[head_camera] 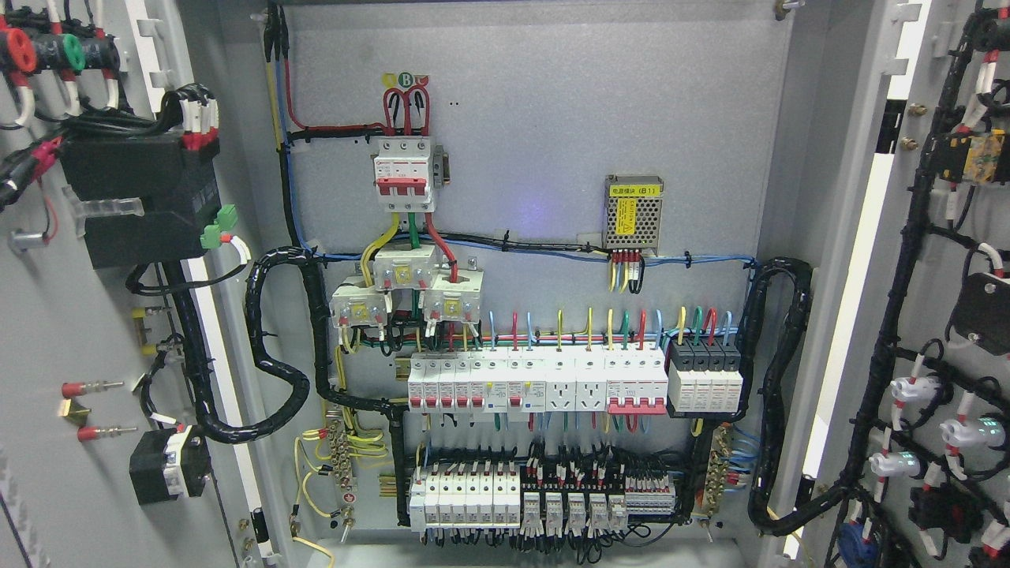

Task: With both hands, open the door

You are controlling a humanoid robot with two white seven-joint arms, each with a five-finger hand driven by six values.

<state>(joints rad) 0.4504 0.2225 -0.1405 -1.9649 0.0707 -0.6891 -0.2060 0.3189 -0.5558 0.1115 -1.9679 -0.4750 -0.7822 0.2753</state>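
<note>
Both doors of a grey electrical cabinet stand swung wide. The left door (55,331) shows its inner face at the picture's left, carrying a black box and wiring. The right door (931,260) shows its inner face at the right, with black cable bundles and indicator lamps. Between them the cabinet's back panel (552,126) lies fully exposed. Neither of my hands nor arms appears anywhere in the head view.
On the back panel sit a red-and-white main breaker (404,173), a small mesh power supply (633,213), a row of breakers (536,383) and terminal blocks (544,501). Thick black cable looms (272,371) loop from the panel to each door.
</note>
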